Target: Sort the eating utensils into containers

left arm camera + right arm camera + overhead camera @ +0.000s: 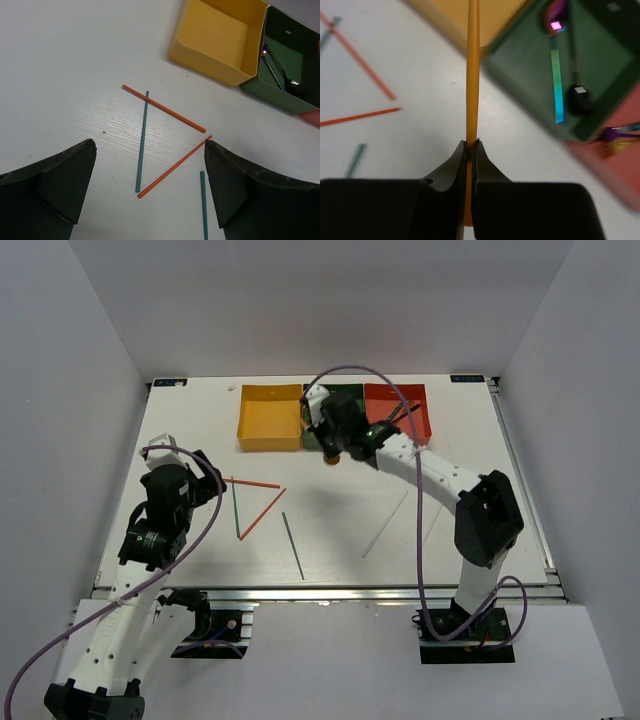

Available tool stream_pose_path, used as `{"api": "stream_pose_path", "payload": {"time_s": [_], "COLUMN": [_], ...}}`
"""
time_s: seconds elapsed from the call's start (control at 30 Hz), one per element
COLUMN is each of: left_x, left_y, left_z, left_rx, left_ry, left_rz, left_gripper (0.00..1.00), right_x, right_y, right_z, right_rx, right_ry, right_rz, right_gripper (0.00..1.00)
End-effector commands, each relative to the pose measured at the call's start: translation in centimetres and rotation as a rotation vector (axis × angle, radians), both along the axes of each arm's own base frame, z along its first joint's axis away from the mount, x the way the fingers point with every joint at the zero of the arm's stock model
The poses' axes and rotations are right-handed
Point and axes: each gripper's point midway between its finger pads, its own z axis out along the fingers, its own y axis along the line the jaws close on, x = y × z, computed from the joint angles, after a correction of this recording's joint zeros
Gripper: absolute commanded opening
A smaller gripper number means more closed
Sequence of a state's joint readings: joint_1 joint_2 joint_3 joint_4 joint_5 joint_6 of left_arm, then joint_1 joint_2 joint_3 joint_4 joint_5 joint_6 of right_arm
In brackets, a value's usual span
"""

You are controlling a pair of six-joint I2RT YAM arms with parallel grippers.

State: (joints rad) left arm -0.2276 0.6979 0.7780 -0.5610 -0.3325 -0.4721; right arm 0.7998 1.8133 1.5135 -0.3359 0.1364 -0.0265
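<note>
Cutlery in transit, as I read it: a slim orange plastic utensil point(472, 75) is pinched near one end by the right pincer point(471, 145), whose black jaws are clenched tight on it. Whether it is a spoon I cannot tell from here. It hangs above the white worktop point(335, 530), just in front of the near walls of the square yellow-orange tray point(270, 420) and the dark green tray point(530, 65) beside it. The red-orange tray point(400, 408) stands next along. The green one holds an iridescent piece point(556, 85) and a black piece point(579, 97). Next, I judge, the arm must choose the tray for this kind, clear its wall, then let go low. Thin orange-red chopsticks point(164, 108) and grey-green chopsticks point(142, 142) lie loose to the left, under the left pincer point(150, 190), which hovers with jaws released and empty.
</note>
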Motion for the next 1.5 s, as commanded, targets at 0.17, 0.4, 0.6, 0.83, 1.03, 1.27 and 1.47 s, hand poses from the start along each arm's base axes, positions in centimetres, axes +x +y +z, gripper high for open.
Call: {"api": "stream_pose_path", "payload": {"time_s": [0.17,0.4,0.6,0.83,1.03,1.27,1.47], "left_x": [0.3,0.5,0.6,0.6,0.8,1.0,0.5], "left_y": [-0.2,-0.3,-0.5,-0.5,-1.6,-1.9,-2.0], "left_z": [-0.4,-0.8,-1.0,-1.0,-0.4,-1.0,-0.2], "left_rx": [0.0,0.003,0.004,0.006,-0.012,-0.003,-0.014], "left_ry": [0.016,0.032,0.039,0.041,0.013,0.045,0.001], "left_rz": [-0.007,-0.012,-0.02,-0.021,-0.085,-0.101,-0.112], "left_gripper": [0.98,0.98,0.98,0.98,0.98,0.98,0.98], "right_x": [14.1,17.9,19.4,18.0,8.6,-4.0,-8.8], "right_y": [-3.1,-3.9,-4.3,-7.9,-12.7,-19.9,-25.7], "right_z": [1.6,0.8,1.4,10.1,7.5,-2.7,-6.5], "right_rx": [-0.196,-0.217,-0.212,-0.014,0.201,0.197,0.157], "right_ry": [-0.202,-0.31,-0.36,-0.379,-0.169,0.176,0.184], "right_rz": [0.169,0.166,0.085,-0.282,-0.513,-0.788,-1.023], "right_gripper": [0.0,0.0,0.71,0.89,0.89,0.89,0.89]}}
